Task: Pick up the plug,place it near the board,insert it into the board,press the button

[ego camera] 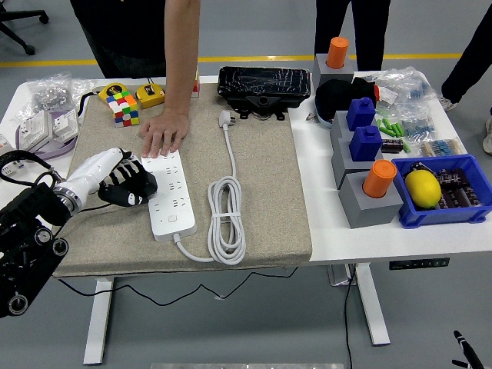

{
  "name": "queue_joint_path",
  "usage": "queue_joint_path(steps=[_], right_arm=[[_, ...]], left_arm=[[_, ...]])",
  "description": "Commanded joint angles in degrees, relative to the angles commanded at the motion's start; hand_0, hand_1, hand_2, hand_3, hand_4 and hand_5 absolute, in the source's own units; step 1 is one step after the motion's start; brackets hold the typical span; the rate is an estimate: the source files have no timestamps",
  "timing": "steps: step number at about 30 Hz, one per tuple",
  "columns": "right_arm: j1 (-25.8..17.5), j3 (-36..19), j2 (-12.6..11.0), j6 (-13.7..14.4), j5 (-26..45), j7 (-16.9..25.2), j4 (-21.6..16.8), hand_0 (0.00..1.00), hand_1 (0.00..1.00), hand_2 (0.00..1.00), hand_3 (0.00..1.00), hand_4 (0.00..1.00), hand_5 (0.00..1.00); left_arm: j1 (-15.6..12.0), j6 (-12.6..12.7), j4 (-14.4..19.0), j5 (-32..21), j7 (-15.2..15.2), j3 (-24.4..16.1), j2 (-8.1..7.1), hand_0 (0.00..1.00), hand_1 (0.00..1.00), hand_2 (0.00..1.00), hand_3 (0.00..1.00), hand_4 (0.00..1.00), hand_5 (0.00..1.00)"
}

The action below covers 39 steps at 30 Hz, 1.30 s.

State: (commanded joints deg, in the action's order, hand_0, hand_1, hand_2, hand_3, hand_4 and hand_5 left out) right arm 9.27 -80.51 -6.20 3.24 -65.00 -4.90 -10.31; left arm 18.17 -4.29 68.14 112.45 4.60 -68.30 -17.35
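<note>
White desk [361,238], carrying all items listed. Beige felt mat [269,192] covering the desk's left and middle part. Person at the far side, one hand [163,135] laid flat on the mat, fingertips touching the far end of the board. Robot's left arm entering from the lower left; left hand [127,184] with black fingers curled, grasping the black plug, resting on the mat against the board's left edge, whether touching it cannot be told. Right hand just peeking into view at the lower right corner. Black case [264,83] at the mat's far edge. Board [170,194]: white power strip lying lengthwise on the mat, its cable [226,223] leaving the near end, coiled just right of it, then running away toward the far edge. Blue bin [453,211] at the right edge holding a yellow lemon [423,187]. Grey blocks with blue and orange pegs [367,188] right of the mat. Colour cube [123,106] at the mat's far left corner. Plug [225,118]: black, held in the left hand beside the board.
</note>
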Motion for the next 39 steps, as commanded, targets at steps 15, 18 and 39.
queue_joint_path(steps=[15, 18, 39], right_arm=[[0.13, -0.12, -0.13, 0.03, -0.12, -0.07, 0.0, 0.809, 0.753, 0.732, 0.772, 0.998, 0.998], [0.2, -0.06, -0.16, 0.02, -0.07, -0.05, 0.0, 0.809, 0.753, 0.732, 0.772, 0.998, 0.998], [0.35, -0.21, -0.31, 0.07, -0.07, -0.04, 0.0, 0.809, 0.753, 0.732, 0.771, 0.998, 0.998]], left_arm=[[0.29, 0.07, -0.06, 0.31, 0.11, 0.23, -0.29, 0.334, 0.515, 0.441, 0.526, 0.6, 0.002], [0.37, -0.06, -0.1, 0.51, 0.18, 0.19, -0.35, 0.334, 0.515, 0.441, 0.526, 0.6, 0.002], [0.53, -0.58, -0.16, 1.46, 0.26, -0.14, -0.37, 0.362, 0.541, 0.534, 0.567, 0.657, 0.002]])
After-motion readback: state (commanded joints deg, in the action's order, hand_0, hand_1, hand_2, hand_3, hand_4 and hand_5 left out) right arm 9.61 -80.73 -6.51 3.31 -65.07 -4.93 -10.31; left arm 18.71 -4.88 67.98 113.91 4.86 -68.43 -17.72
